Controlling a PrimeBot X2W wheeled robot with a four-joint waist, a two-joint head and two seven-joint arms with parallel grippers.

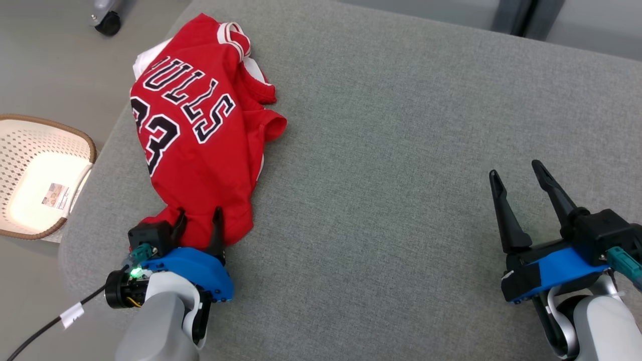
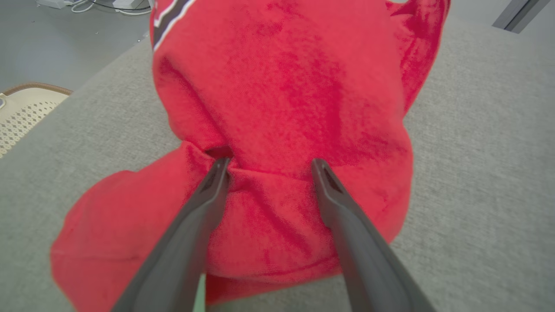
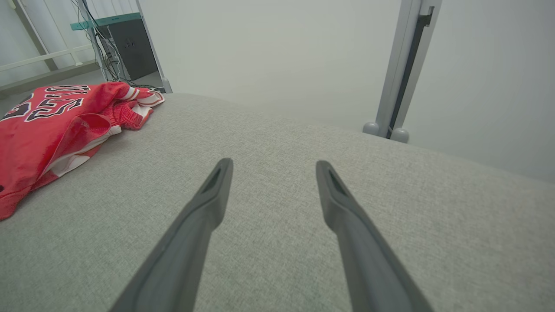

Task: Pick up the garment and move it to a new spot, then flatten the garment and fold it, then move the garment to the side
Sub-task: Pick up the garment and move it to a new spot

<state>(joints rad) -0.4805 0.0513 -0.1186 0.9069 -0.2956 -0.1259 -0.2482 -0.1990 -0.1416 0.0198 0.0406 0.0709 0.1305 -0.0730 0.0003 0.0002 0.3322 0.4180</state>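
A red basketball jersey (image 1: pixel 200 135) with black and white lettering lies crumpled near the left edge of the grey cushioned surface (image 1: pixel 401 150). My left gripper (image 1: pixel 198 219) is open at the jersey's near hem, its two fingers pressed down onto the cloth. In the left wrist view the fingers straddle a fold of the red jersey (image 2: pixel 277 108), with the left gripper (image 2: pixel 269 167) spread wide. My right gripper (image 1: pixel 516 173) hovers open over bare fabric at the lower right, far from the jersey. The right wrist view has the jersey (image 3: pixel 56 121) at its left and the right gripper (image 3: pixel 273 169) open.
A cream perforated laundry basket (image 1: pixel 45 145) with a brown rim stands on the floor left of the surface. A caster wheel (image 1: pixel 107 20) sits on the floor at the top left. A grey post (image 3: pixel 401 73) rises beyond the far edge.
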